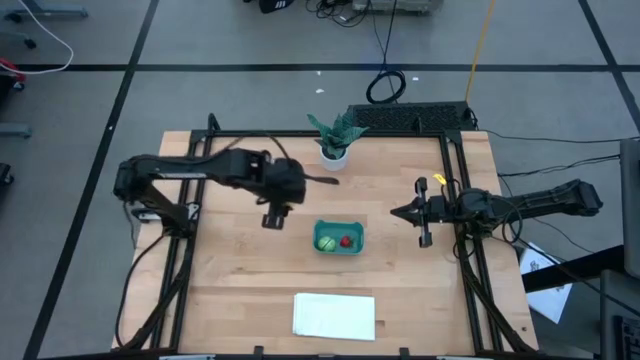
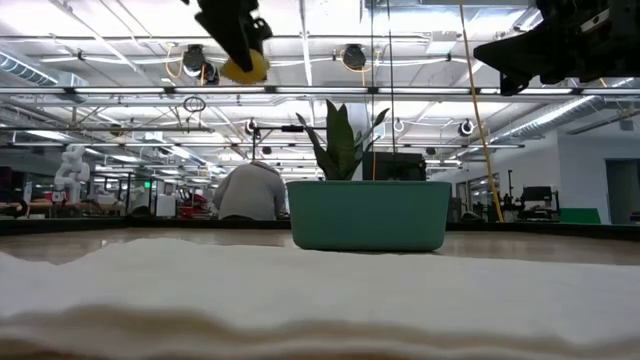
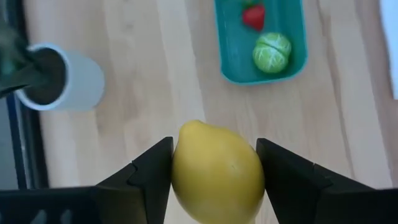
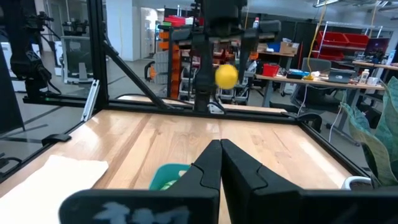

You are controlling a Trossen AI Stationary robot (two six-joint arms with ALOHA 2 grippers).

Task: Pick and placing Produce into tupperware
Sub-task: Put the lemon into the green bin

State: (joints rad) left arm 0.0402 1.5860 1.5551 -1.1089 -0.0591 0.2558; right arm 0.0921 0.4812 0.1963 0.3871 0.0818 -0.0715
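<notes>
Left of centre in the high view, the left gripper (image 1: 273, 217) hangs above the bench (image 1: 240, 270), and its jaws are clamped on the yellow lemon (image 3: 217, 172), one dark finger pressed to each side of it! Look at the low view: the lemon sits high in the upper left of the frame, well clear of the wood. Just right of that gripper, near the middle of the overhead frame, sits the teal tupperware (image 1: 352, 249), and it has company inside: the green round piece (image 1: 326, 241) on its left side and the small red piece (image 1: 346, 240) beside it, the two close together. Over on the right, the right gripper (image 1: 399, 212) waits, jaws pressed tight together, nothing between them, pointing toward the tub. At top centre stands the leafy plant in its white pot (image 1: 333, 154), and a flat white sheet (image 1: 334, 315) lies at lower centre, well apart from the tub.
</notes>
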